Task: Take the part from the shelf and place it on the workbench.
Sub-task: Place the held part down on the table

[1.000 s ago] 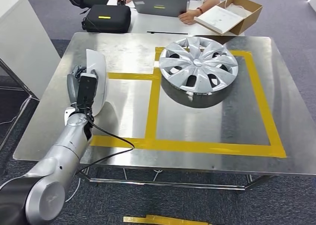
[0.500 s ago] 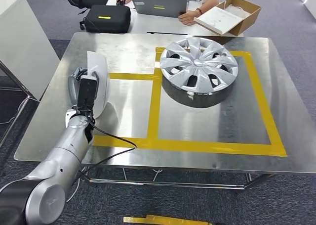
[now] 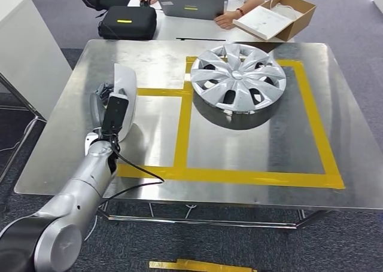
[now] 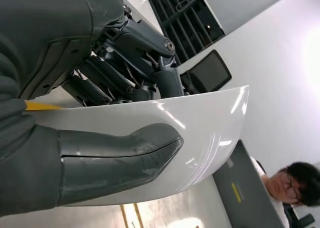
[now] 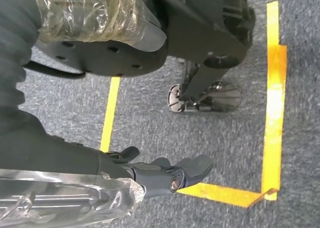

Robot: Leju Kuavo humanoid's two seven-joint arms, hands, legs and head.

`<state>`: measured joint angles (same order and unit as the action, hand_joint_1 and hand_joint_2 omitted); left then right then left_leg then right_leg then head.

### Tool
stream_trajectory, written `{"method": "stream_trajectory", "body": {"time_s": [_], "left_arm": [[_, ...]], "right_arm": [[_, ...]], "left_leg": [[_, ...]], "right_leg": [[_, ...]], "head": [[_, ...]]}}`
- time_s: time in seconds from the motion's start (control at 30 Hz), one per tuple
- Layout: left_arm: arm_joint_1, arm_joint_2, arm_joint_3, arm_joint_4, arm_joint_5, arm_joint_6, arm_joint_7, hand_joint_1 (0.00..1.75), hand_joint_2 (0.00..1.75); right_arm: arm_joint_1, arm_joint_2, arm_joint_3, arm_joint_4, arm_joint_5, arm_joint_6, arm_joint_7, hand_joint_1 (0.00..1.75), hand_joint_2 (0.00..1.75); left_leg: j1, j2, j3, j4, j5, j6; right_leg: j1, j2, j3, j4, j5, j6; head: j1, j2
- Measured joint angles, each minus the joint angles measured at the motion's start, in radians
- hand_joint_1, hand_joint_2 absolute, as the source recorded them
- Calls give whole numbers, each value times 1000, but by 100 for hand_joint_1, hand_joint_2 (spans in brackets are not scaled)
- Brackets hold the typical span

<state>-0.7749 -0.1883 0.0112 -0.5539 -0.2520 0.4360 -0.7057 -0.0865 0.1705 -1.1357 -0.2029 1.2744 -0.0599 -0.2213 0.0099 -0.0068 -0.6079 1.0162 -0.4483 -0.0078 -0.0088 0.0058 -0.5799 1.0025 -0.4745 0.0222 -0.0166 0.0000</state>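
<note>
A white curved shell part [image 3: 129, 91] stands upright over the left side of the steel workbench [image 3: 253, 146], just left of the yellow tape rectangle [image 3: 183, 128]. My left hand [image 3: 108, 107] grips it from the near-left side. In the left wrist view the thick thumb [image 4: 113, 160] presses one face of the glossy part [image 4: 205, 133] and the dark fingers [image 4: 124, 82] hold the other face. Whether the part's lower edge touches the bench is hidden by my wrist. My right hand [image 5: 162, 175] hangs above the carpet with nothing in it, fingers loosely extended.
A silver wheel cover [image 3: 238, 78] lies in the taped area at the back right. Beyond the bench stand a black case [image 3: 128, 22], a laptop [image 3: 192, 4] with a person behind it, and a cardboard box [image 3: 277, 15]. A white cabinet [image 3: 23, 51] is at left.
My left arm has carried the white part a little to the right, closer to the yellow tape. The view itself has shifted slightly.
</note>
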Motion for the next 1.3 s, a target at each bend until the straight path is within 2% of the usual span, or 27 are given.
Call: {"method": "stream_trajectory", "body": {"time_s": [0.07, 0.13, 0.17, 0.2, 0.23, 0.27, 0.33, 0.37, 0.43, 0.5, 0.53, 0.6, 0.67, 0.7, 0.73, 0.77, 0.83, 0.87, 0.9, 1.0, 1.07, 1.1, 1.17, 1.2, 1.23, 1.27, 1.3], "left_arm": [[0, 2, -1, 1, -1, 4, 0, 175, 175], [4, 6, -1, 5, -2, 6, 0, 87, 175], [7, 7, -2, 7, -2, 6, 0, 44, 175], [9, 8, -2, 9, -2, 5, 0, 0, 175], [10, 9, -4, 10, -3, 3, 0, 0, 175], [9, 10, -5, 10, -3, 0, 0, 0, 175], [7, 11, -7, 11, -5, -4, 0, 0, 175], [5, 12, -7, 11, -5, -4, 0, 0, 175], [0, 12, -8, 17, -8, 3, 0, 0, 175], [-3, 13, -7, 27, -10, 14, 1, 0, 175], [-5, 13, -6, 32, -12, 19, 2, 0, 175], [-8, 13, -5, 43, -19, 27, 8, 0, 175], [-5, 12, -3, 55, -28, 33, 15, 0, 175], [-3, 13, -2, 60, -31, 36, 18, 0, 175], [0, 13, -2, 64, -35, 40, 20, 0, 175], [1, 14, -1, 67, -39, 44, 23, 0, 175], [-1, 16, 1, 72, -44, 49, 29, 0, 175], [-3, 18, 1, 73, -45, 50, 31, 0, 175], [-4, 19, 2, 75, -47, 50, 33, 0, 175], [-6, 22, 3, 79, -49, 50, 35, 0, 175], [-8, 25, 3, 82, -51, 51, 35, 0, 175], [-9, 27, 3, 83, -51, 51, 35, 0, 175], [-7, 30, 3, 86, -51, 51, 35, 0, 175], [-4, 31, 3, 88, -51, 51, 35, 0, 175], [-2, 32, 3, 90, -51, 51, 35, 0, 175], [-1, 33, 3, 92, -52, 51, 35, 0, 175], [-2, 33, 3, 93, -53, 53, 36, 0, 175]], "right_arm": [[0, 0, 0, 0, 0, 0, 0, 0, 175], [0, 0, 0, 0, 0, -1, 0, 0, 87], [0, 0, 0, 0, 0, -1, 0, 0, 44], [1, 0, 0, 0, 0, -1, 1, 0, 0], [2, 0, 0, 0, 0, -1, 1, 0, 0], [2, 0, 0, 0, 0, 0, 1, 0, 0], [1, 0, 0, 0, 0, 0, 2, 0, 0], [1, 0, 0, 0, 0, 0, 2, 0, 0], [1, 1, 0, 0, 0, 0, 3, 0, 0], [1, 1, 0, 0, -1, -1, 4, 0, 0], [1, 1, 0, 0, -2, -1, 4, 0, 0], [1, 0, 0, 0, -3, -2, 4, 0, 0], [2, 0, 0, 0, -4, -2, 5, 0, 0], [2, 0, 0, 0, -4, -2, 5, 0, 0], [3, 0, 0, 0, -4, -2, 5, 0, 0], [3, 0, 0, 0, -4, -2, 5, 0, 0], [3, 0, 0, 0, -5, -3, 5, 0, 0], [2, 0, 0, 0, -5, -3, 5, 0, 0], [2, 0, 0, 0, -6, -3, 5, 0, 0], [3, 0, 0, 0, -6, -2, 5, 0, 0], [2, 0, 0, 0, -6, -1, 5, 0, 0], [2, 0, -1, 0, -6, -1, 5, 0, 0], [2, 0, -1, 0, -6, -1, 5, 0, 0], [2, 0, -1, 0, -6, -1, 5, 0, 0], [3, 0, -1, 0, -6, -1, 5, 0, 0], [3, 0, -1, 0, -6, -1, 5, 0, 0], [3, 0, -1, 0, -6, -1, 5, 0, 0]], "left_leg": [[2, 1, -22, 52, -36, -9], [2, 2, -79, 177, -99, -15], [2, 2, -108, 238, -120, -16], [2, 2, -125, 273, -125, -17], [2, 2, -125, 271, -110, -15], [1, 2, -105, 230, -79, -11], [-2, 3, -39, 99, -13, 1], [-3, 3, -13, 45, 2, 6], [-7, 4, 5, 1, 2, 12], [-5, 4, 7, -8, 4, 19], [-3, 4, 9, -12, 6, 23], [2, 5, 11, -18, 10, 31], [3, 5, 9, -18, 10, 33], [2, 5, 8, -18, 10, 33], [3, 5, 8, -17, 10, 32], [3, 5, 9, -17, 9, 31], [2, 4, 11, -15, 7, 24], [0, 4, 10, -14, 6, 18], [-2, 3, 9, -13, 6, 13], [0, 3, 7, -11, 6, -2], [3, 3, -8, 27, -24, -12], [4, 4, -29, 75, -53, -15], [4, 4, -92, 211, -116, -18], [4, 4, -116, 263, -131, -18], [3, 4, -126, 283, -127, -16], [3, 4, -118, 264, -105, -12], [2, 4, -92, 209, -68, -7]], "right_leg": [[-3, -1, 3, -6, 4, -14], [-2, -1, 3, -7, 4, -21], [-1, -1, 4, -7, 3, -22], [0, -1, 4, -6, 3, -22], [1, 0, 5, -6, 3, -23], [2, 1, 8, -6, 2, -23], [6, 3, 10, -4, 0, -21], [8, 3, 9, -3, -1, -18], [10, 3, 4, -1, -2, -9], [8, 3, 1, 0, -4, 1], [7, 2, -6, 13, -14, 6], [3, 1, -50, 99, -62, 16], [-1, 1, -117, 233, -119, 25], [-3, 0, -139, 275, -129, 28], [-4, 0, -143, 279, -118, 30], [-6, -1, -125, 239, -88, 31], [-9, -2, -54, 95, -21, 33], [-9, -2, -25, 39, -3, 29], [-8, -2, -8, 9, 2, 25], [-4, 0, -4, 1, 1, 4], [-5, 0, -2, -2, 4, -11], [-6, -1, -1, -3, 5, -16], [-4, -2, -1, -3, 4, -21], [-3, -1, 0, -2, 3, -22], [-1, 0, 0, -2, 3, -23], [0, 1, 2, -2, 2, -23], [2, 2, 4, -2, 2, -23]], "head": [[-3, 0], [-6, 0], [-6, 0], [-6, 0], [-6, 0], [-6, 0], [-6, 0], [-5, 0], [-4, 0], [-5, 0], [-3, 0], [3, 0], [7, 0], [7, 0], [7, 0], [7, 0], [8, 0], [8, 0], [7, 0], [6, 0], [3, 0], [1, 0], [-2, 0], [-2, 0], [-2, 0], [-3, 0], [-3, 0]]}}
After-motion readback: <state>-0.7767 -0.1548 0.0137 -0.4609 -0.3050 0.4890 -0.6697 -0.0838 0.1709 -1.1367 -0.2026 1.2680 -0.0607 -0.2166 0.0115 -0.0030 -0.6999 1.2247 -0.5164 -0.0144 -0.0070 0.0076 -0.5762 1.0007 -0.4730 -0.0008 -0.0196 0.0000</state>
